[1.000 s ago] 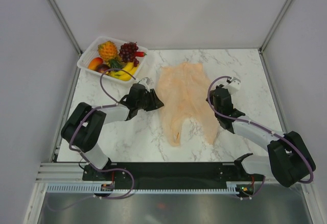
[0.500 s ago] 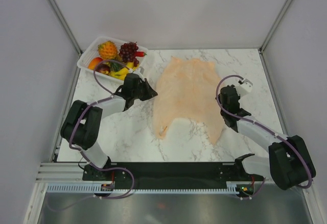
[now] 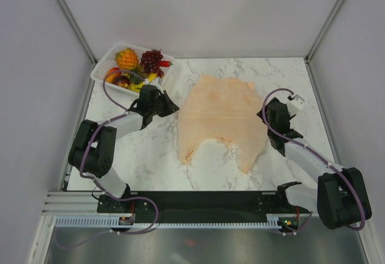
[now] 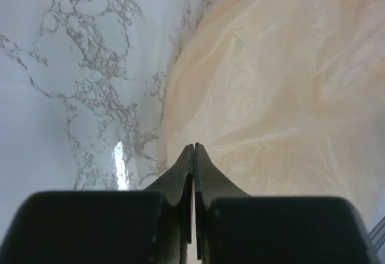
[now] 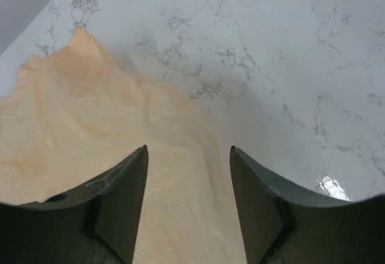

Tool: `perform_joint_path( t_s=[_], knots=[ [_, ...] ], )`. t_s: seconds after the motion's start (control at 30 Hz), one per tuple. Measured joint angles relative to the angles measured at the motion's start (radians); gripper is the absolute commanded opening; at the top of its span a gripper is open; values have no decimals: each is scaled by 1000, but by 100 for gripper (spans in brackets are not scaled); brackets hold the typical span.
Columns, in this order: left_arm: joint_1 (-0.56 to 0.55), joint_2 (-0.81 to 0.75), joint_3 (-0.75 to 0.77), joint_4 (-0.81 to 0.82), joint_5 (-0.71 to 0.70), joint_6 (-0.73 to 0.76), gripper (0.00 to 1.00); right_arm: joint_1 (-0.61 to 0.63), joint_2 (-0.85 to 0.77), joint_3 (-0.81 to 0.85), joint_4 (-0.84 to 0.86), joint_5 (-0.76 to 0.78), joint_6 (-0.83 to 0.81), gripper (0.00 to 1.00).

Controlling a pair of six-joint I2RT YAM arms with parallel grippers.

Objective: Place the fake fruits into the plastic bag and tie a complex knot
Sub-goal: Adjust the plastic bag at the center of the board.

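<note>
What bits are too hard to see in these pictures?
- Top view: the fake fruits in the basket are too small and piled to count.
- Left wrist view: the left gripper is shut, hiding part of the plastic bag.
- Right wrist view: the plastic bag runs off the bottom edge.

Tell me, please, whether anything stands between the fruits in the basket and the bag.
Only the left gripper, shut, at the bag's left edge, on the line from the fake fruits in the basket; nothing else shows there. The bag lies flat.
</note>
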Motion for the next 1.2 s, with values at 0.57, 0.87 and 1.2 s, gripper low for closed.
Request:
perform_joint_path(
  t_s=[0.57, 0.87, 1.2],
  knots=[
    [-23, -92, -7, -31, -5, 45, 32, 314, 16, 279, -140, -342, -518, 59],
    [-23, -259, -97, -27, -79, 50, 62, 553, 171, 312, -341, -281, -693, 74],
    [-23, -293, -118, -19, -82, 49, 61, 628, 321, 312, -405, -145, -759, 80]
  ],
)
